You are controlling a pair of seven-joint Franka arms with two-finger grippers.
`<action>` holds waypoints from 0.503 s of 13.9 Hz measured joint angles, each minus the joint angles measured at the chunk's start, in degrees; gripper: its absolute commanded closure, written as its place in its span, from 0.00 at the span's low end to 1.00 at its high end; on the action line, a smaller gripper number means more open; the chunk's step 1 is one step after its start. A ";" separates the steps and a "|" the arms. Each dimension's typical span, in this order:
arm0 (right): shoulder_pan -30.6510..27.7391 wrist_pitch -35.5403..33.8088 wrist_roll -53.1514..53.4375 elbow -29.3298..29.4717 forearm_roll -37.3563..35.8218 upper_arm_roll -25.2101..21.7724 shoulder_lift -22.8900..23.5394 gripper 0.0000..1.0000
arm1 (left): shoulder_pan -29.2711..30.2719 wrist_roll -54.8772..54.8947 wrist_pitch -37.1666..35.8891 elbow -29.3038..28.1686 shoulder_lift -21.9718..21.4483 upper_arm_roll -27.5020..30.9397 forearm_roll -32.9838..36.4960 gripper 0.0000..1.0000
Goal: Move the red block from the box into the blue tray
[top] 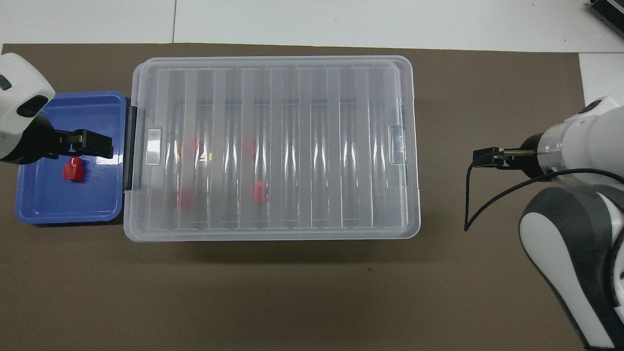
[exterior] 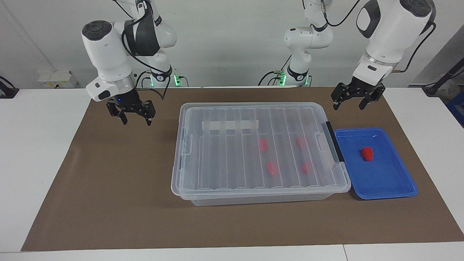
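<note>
The box (exterior: 224,159) is a clear bin with its ribbed lid on, in the middle of the mat; it also shows in the overhead view (top: 317,146). Several red blocks (exterior: 272,168) lie inside it toward the left arm's end. One red block (exterior: 367,153) lies in the blue tray (exterior: 384,177), which stands beside the box's black handle bar (exterior: 334,141). My left gripper (exterior: 348,105) is open and empty, raised over the tray. My right gripper (exterior: 136,121) is open and empty, raised over bare mat toward the right arm's end.
A brown mat (exterior: 108,188) covers the middle of the white table (exterior: 32,145). A black cable (top: 470,195) hangs from the right arm's wrist. The block in the tray (top: 73,169) lies just under the left gripper (top: 97,145) in the overhead view.
</note>
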 measured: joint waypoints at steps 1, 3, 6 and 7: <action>0.00 -1.12 0.00 1.32 0.13 0.01 -0.56 0.02 | 0.08 0.34 0.00 -0.03 0.00 0.19 0.04 0.00; -0.03 -5.70 0.00 5.98 0.19 0.02 -0.58 0.02 | 0.30 2.00 0.00 -0.05 -0.01 0.62 0.35 0.00; -0.11 -12.99 0.00 13.94 0.14 -0.03 0.85 0.01 | 0.36 3.74 -0.65 0.05 -0.25 1.23 1.73 0.00; -0.12 -15.12 0.00 16.42 0.14 -0.04 1.55 0.01 | 0.36 3.98 -1.61 0.40 -0.51 1.33 2.10 0.00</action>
